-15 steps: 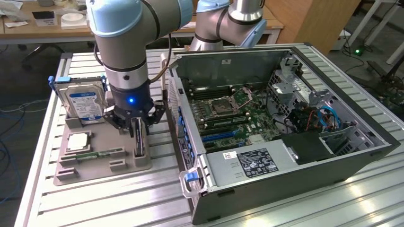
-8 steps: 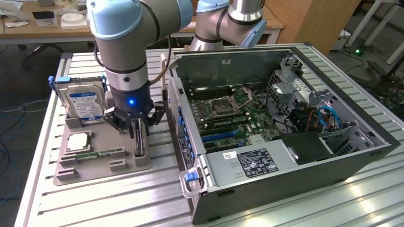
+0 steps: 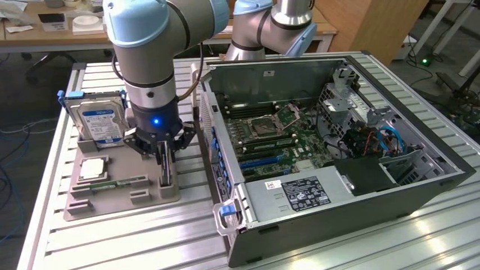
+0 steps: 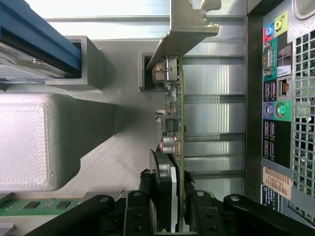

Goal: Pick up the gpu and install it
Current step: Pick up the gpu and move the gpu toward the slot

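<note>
The claw (image 3: 165, 153) straddles the gpu (image 4: 174, 98), which stands on edge in the grey holder (image 3: 112, 199) at left centre of the exterior view, beside the open case (image 3: 300, 73). Whether it is clamped cannot be told. If held seemingly away from the metal bracket (image 4: 189, 29), the card might tilt and snag in its slot.

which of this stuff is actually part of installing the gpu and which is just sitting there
In the job:
- thin dark gpu card with silvery end bracket
- tool, down at that card
- open dark computer case with green motherboard

Just lying about:
- boxy silver hard drive with blue-white label
- square silver processor chip
- narrow green memory stick
- grey moulded holder under them
</note>
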`<state>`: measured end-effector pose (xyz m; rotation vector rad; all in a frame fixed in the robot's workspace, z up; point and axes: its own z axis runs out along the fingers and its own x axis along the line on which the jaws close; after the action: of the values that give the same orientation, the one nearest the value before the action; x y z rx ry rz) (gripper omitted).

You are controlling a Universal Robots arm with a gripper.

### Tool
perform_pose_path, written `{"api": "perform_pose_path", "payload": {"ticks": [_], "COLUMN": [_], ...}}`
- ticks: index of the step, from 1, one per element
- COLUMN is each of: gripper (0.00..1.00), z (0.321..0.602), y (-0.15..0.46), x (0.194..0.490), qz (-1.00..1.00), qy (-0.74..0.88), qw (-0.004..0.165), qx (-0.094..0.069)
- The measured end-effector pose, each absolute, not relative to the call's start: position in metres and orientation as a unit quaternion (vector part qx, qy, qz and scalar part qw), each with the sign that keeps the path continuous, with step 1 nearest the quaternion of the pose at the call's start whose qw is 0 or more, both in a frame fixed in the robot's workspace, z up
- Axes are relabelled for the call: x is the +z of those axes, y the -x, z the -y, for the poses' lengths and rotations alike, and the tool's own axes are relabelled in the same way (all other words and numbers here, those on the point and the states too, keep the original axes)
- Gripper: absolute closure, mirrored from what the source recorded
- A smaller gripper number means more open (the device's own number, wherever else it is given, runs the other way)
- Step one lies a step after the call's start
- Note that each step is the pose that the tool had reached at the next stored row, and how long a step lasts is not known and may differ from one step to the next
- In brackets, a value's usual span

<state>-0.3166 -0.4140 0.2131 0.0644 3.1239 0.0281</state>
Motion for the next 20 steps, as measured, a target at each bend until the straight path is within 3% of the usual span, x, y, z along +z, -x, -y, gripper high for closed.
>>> {"api": "perform_pose_path", "payload": {"ticks": [20], "gripper": [0.64], "z": [0.4141], "y": [0.3200], "x": [0.2131], "qz": [-1.000], "qy": [-0.021], "qw": [0.008], "qx": [0.009]}}
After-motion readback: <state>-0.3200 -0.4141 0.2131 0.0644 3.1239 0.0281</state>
